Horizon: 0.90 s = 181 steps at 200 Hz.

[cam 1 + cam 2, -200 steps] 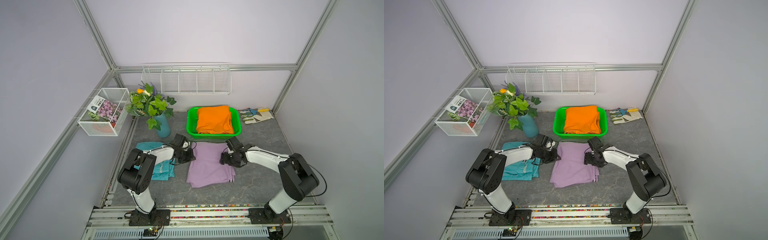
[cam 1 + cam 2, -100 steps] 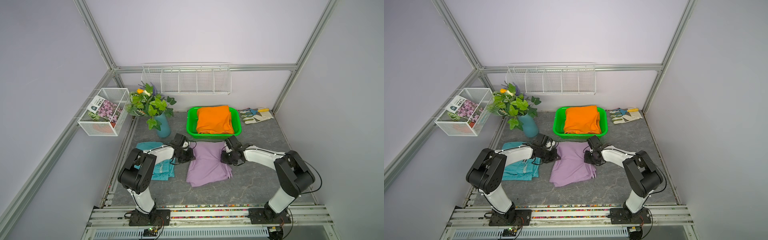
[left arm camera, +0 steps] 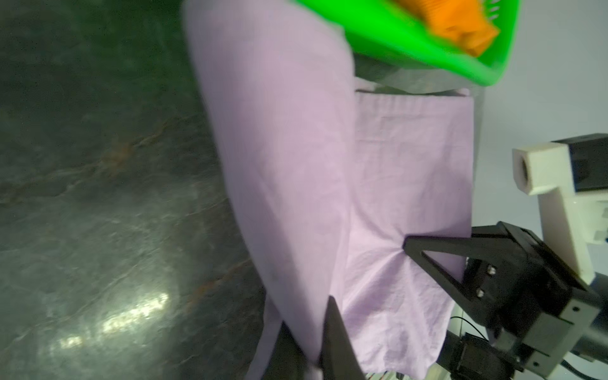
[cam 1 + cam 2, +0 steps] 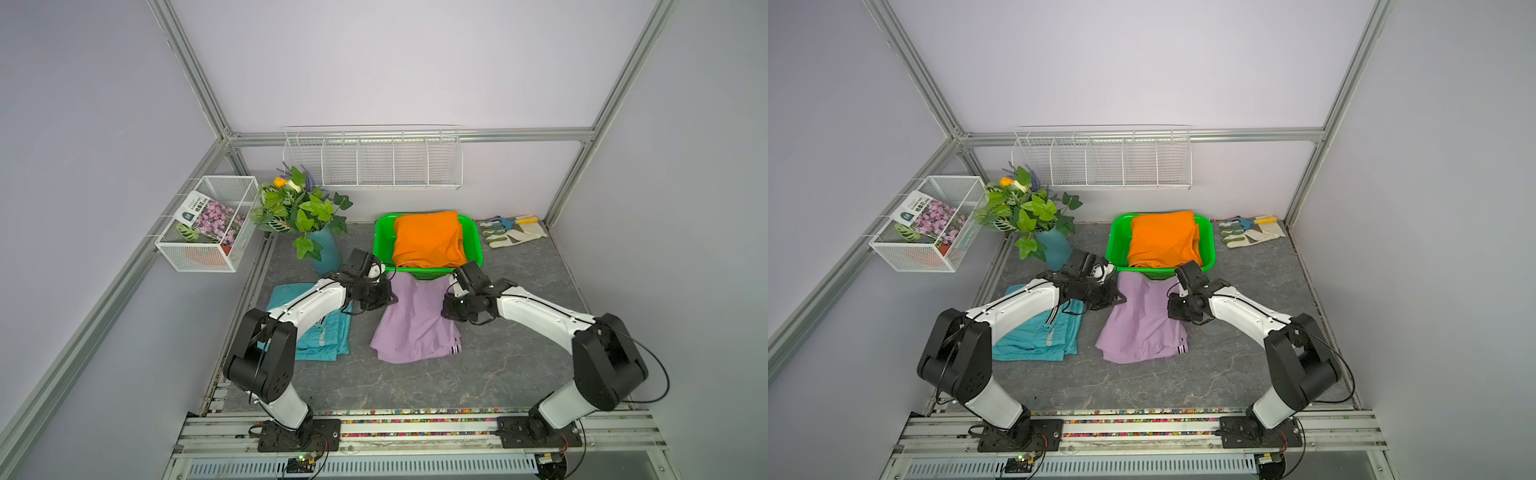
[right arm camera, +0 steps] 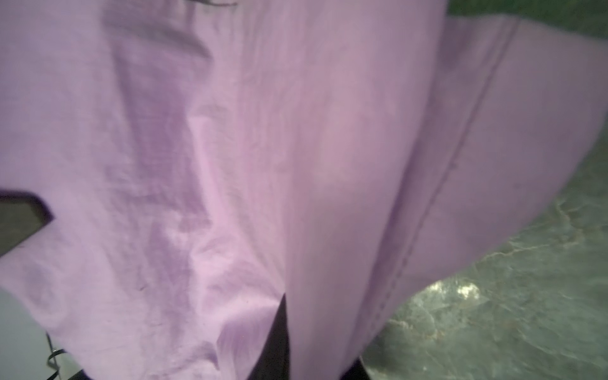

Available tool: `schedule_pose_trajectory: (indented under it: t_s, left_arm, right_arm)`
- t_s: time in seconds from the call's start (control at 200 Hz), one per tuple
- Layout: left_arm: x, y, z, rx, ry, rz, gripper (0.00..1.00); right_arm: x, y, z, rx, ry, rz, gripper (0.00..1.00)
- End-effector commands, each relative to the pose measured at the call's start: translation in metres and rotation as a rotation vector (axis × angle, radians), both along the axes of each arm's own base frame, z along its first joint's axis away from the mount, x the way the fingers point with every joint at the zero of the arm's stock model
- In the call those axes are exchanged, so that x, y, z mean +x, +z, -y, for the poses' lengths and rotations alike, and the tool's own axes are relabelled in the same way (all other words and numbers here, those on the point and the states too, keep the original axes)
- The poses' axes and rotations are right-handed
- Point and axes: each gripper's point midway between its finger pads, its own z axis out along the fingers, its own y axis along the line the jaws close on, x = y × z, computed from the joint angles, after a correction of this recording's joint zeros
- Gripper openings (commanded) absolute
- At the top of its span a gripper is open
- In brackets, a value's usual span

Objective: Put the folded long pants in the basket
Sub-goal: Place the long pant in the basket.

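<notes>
Both arms stretch forward, left hand (image 4: 387,297) and right hand (image 4: 449,308) clamped (facing inward).

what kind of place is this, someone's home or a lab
Most likely a robot lab test booth staged as a home utility corner: plain walls in an aluminium frame, a left arm and right arm bolted to a front rail, and props like the wall-hung wire rack and garden gloves.

Plain orange pants (image 4: 428,239) there in the bright green basket (image 4: 383,241); lilac pants (image 4: 415,328), black-and-white striped cuff; teal pants (image 4: 316,349), pale side stripe; grey veined worktop (image 4: 519,361).
</notes>
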Motion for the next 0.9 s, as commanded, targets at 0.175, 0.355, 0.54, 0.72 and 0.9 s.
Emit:
schedule_pose_trajectory:
  t_s: [0.175, 0.355, 0.54, 0.72, 0.9]
  left_arm:
    - [0.0, 0.068, 0.025, -0.129, -0.049, 0.053, 0.0]
    - [0.007, 0.117, 0.032, -0.207, -0.048, 0.142, 0.0]
    - [0.014, 0.162, 0.045, -0.301, -0.063, 0.176, 0.0]
    - [0.033, 0.185, 0.054, -0.316, -0.069, 0.258, 0.0]
    - [0.069, 0.189, 0.064, -0.304, -0.054, 0.322, 0.0]
  right_arm:
    - [-0.005, 0.066, -0.004, 0.059, 0.048, 0.1, 0.0]
    - [0.003, 0.101, -0.002, 0.09, 0.038, 0.177, 0.0]
    - [0.012, 0.144, 0.008, 0.134, 0.028, 0.272, 0.0]
    - [0.035, 0.174, 0.016, 0.191, -0.006, 0.364, 0.0]
    - [0.07, 0.181, 0.026, 0.21, -0.042, 0.394, 0.0]
